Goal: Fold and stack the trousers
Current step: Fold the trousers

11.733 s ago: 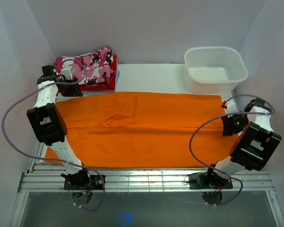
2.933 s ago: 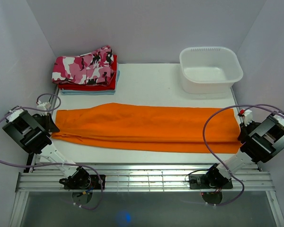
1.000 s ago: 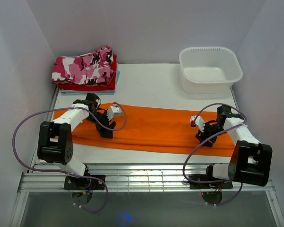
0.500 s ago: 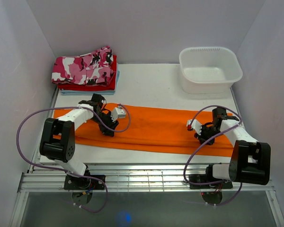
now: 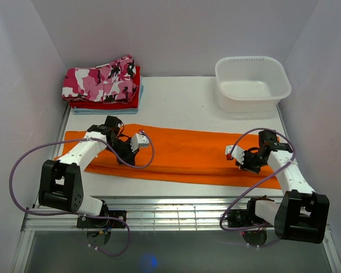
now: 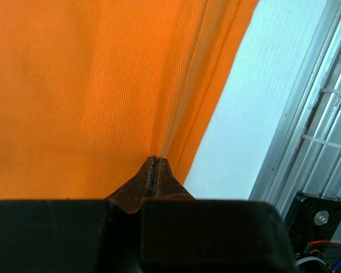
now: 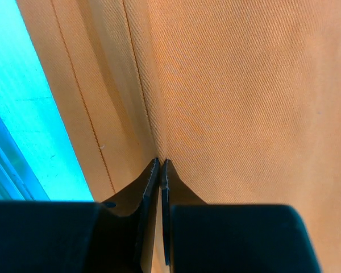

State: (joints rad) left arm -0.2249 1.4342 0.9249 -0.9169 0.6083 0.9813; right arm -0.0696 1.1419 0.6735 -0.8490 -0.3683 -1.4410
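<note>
Trousers (image 5: 182, 153) in plain bright orange lie folded into a long, narrow band across the near part of a white table (image 5: 182, 102), running left to right, just behind the metal rails at the near edge. The left gripper (image 5: 128, 160) is down on the band near its left end, close to the near edge. The left wrist view shows its dark fingers (image 6: 139, 185) closed tip to tip on a stitched crease in the cloth. The right gripper (image 5: 251, 166) is down on the band near its right end. Its fingers (image 7: 145, 182) are also closed together, pinching where the edge of the upper layer meets them. At the far left corner, well apart from the trousers, a pink, white and black camouflage garment (image 5: 102, 79) sits on a folded red garment (image 5: 131, 100). A white tub (image 5: 253, 82) stands at the far right corner.
</note>
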